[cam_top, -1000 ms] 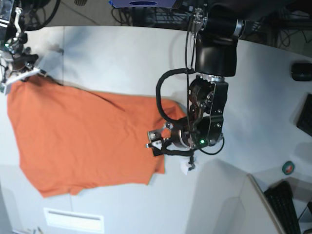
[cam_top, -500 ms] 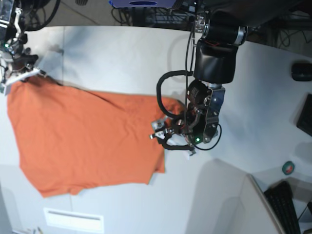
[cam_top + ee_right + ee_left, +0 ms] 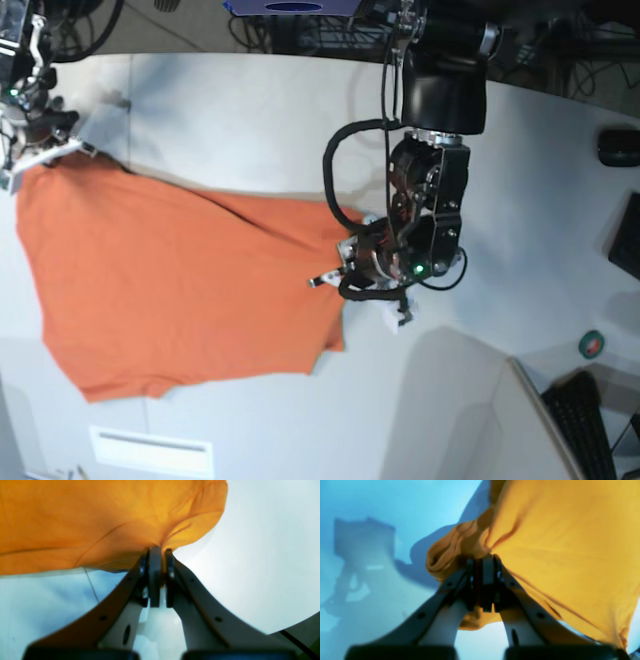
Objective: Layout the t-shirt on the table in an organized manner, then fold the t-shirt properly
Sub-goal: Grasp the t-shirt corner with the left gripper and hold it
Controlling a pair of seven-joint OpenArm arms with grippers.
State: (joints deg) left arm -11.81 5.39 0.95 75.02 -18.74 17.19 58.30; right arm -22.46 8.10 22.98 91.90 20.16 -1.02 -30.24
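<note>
The orange t-shirt (image 3: 170, 285) lies spread over the left half of the white table (image 3: 250, 120). In the base view my left gripper (image 3: 345, 265) is at the shirt's right edge, shut on a bunched fold of the cloth. The left wrist view shows its fingers (image 3: 483, 580) pinched on gathered t-shirt fabric (image 3: 557, 545). My right gripper (image 3: 40, 150) holds the shirt's far left corner. In the right wrist view its closed fingers (image 3: 155, 575) clamp the t-shirt's edge (image 3: 100, 522), lifted off the table (image 3: 262, 555).
A black mouse (image 3: 618, 147) and a keyboard (image 3: 585, 425) sit at the table's right side, with a small green roll (image 3: 592, 345) between them. A white label strip (image 3: 150, 450) lies near the front edge. Cables hang behind the table.
My left gripper has closed on the shirt's right edge and drawn it slightly to the right. The right gripper has stayed in place, holding its corner.
</note>
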